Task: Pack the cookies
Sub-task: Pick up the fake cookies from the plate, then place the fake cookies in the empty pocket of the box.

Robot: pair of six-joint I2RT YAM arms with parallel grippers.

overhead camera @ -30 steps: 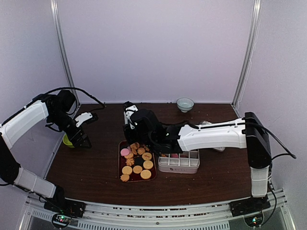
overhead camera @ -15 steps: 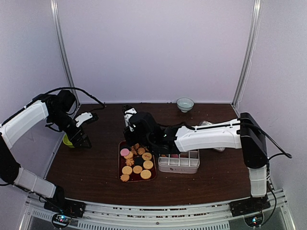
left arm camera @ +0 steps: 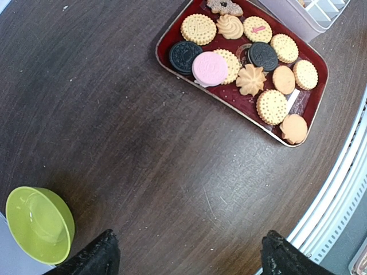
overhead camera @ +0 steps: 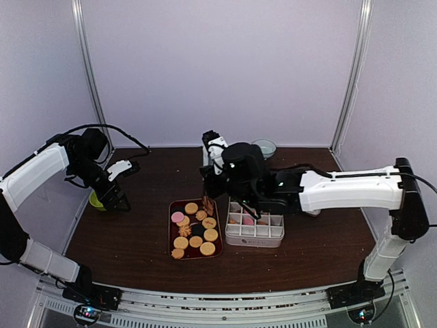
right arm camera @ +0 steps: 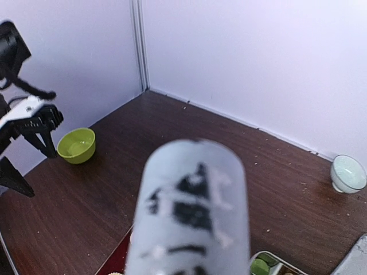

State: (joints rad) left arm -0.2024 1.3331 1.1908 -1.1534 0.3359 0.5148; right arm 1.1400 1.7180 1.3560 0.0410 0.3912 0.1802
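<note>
The cookies (overhead camera: 194, 229) lie in a dark red tray (overhead camera: 171, 236) at the table's middle. The left wrist view shows them as round golden, dark brown, one pink and flower-shaped cookies (left arm camera: 246, 51). A brown flower-shaped one (left arm camera: 225, 6) sits at the tray's (left arm camera: 166, 34) far end. My right gripper (overhead camera: 235, 179) hovers between the tray and a white compartment box (overhead camera: 254, 236), shut on the metal tongs (right arm camera: 189, 212), whose blurred handle fills the right wrist view. The tong tips point down at the tray's far edge. My left gripper (left arm camera: 189, 252) hangs open over bare table, far left (overhead camera: 117, 191).
A green bowl (overhead camera: 95, 200) stands by the left gripper, also in the wrist views (left arm camera: 37, 223) (right arm camera: 76, 144). A pale bowl (overhead camera: 263, 147) sits at the back wall (right arm camera: 347, 173). The box's corner (right arm camera: 269, 266) holds something green. Walls close in left, back and right.
The right arm has swung right, from over the tray's far end toward the compartment box, and its jaws have narrowed on the tongs. The left arm has not moved.
</note>
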